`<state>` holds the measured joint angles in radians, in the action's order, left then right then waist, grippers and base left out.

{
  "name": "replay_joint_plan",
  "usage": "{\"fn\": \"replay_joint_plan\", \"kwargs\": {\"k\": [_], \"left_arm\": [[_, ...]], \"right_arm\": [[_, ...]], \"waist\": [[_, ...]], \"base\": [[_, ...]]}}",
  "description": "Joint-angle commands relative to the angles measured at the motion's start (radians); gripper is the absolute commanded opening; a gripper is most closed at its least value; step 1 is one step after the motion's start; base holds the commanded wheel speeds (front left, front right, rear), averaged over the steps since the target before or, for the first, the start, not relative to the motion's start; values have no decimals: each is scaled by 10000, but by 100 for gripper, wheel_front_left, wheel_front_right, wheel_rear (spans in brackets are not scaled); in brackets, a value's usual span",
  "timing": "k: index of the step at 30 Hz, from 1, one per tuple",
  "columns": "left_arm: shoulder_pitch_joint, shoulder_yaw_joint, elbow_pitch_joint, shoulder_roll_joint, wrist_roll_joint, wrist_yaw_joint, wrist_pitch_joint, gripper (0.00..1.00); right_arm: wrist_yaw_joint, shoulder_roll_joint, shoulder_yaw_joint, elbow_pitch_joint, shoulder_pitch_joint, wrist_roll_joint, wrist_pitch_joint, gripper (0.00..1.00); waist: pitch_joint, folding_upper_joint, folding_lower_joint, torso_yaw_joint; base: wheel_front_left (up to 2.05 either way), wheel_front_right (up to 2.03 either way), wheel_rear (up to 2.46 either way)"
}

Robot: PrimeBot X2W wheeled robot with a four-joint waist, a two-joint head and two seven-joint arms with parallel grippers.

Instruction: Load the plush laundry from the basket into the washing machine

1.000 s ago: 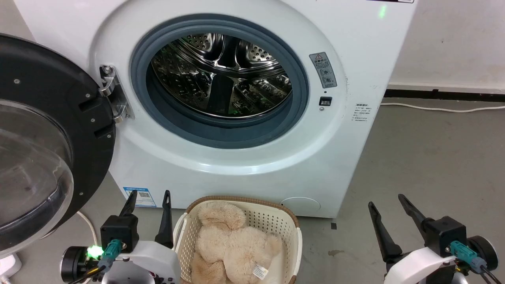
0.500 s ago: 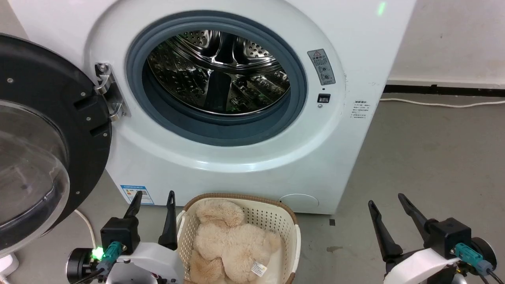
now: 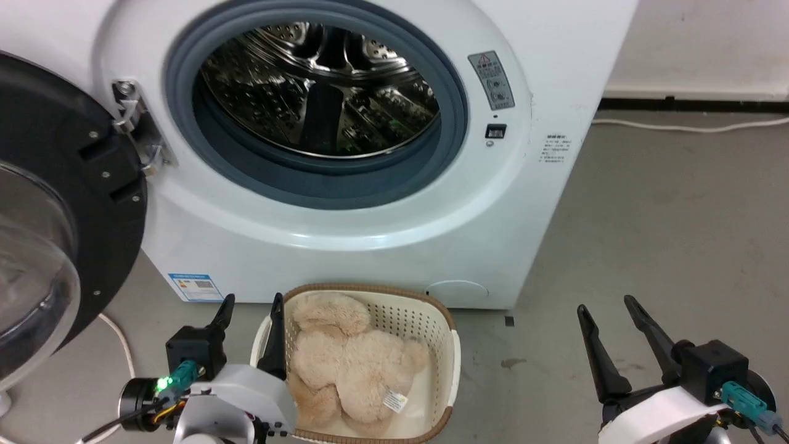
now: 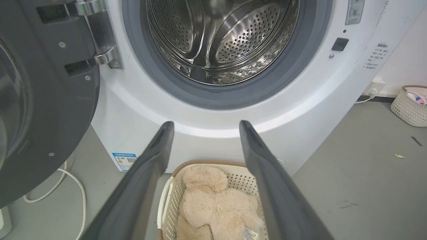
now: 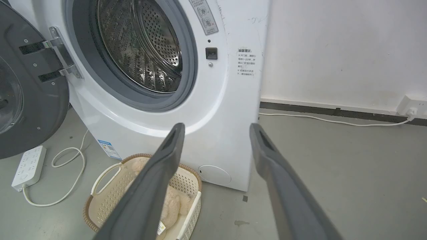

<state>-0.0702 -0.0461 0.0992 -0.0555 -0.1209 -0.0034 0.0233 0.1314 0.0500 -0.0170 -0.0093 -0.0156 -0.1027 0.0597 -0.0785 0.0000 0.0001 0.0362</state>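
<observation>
The large white front-loading washing machine point(image 3: 370, 246) stands on the grey concrete floor point(image 3: 647, 216) in front of me. Its grey rubber-ringed port is uncovered and shows the perforated steel drum point(image 3: 320, 92), with nothing lying in the part I can see. The black-framed door with domed glass point(image 3: 55, 203) is swung out on my left.

Just before the machine's foot sits the cream-white perforated plastic basket with a brown woven-look rim point(image 3: 370, 288). The fluffy cream-beige plush laundry point(image 3: 345, 364) lies inside it, lumpy lobes upward.

My left gripper point(image 3: 254, 299) hangs at the basket's left edge, its two long dark fingers spread wide and holding nothing. One finger crosses the rim in the head view, and I cannot tell whether it touches. My right gripper point(image 3: 604, 305) is well apart to the right over bare floor, equally wide and empty.

A small white tag point(image 3: 394, 402) shows on the plush's near side.
</observation>
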Motion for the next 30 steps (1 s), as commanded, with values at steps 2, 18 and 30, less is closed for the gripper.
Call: {"fn": "replay_joint_plan", "kwargs": {"k": [2,18,30], "left_arm": [[-315,-70,254,-106,-168,-84,-48,100],[-2067,-687,2192,-733,-621,-337,-777,100],[-3240,-1315,3344,-1265,-587,-189,-1543,100]], "right_arm": [[-1,1,-42,-104,15,-194,116,100],[-2,1,-159,-586,249,-1097,492,100],[-3,1,-329,-938,388,-1826,742,100]], "waist": [[-234,0,-1,141],[-2031,0,-1,843],[-3364,0,-1,1397]], "base": [[0,0,0],[0,0,0],[0,0,0]]}}
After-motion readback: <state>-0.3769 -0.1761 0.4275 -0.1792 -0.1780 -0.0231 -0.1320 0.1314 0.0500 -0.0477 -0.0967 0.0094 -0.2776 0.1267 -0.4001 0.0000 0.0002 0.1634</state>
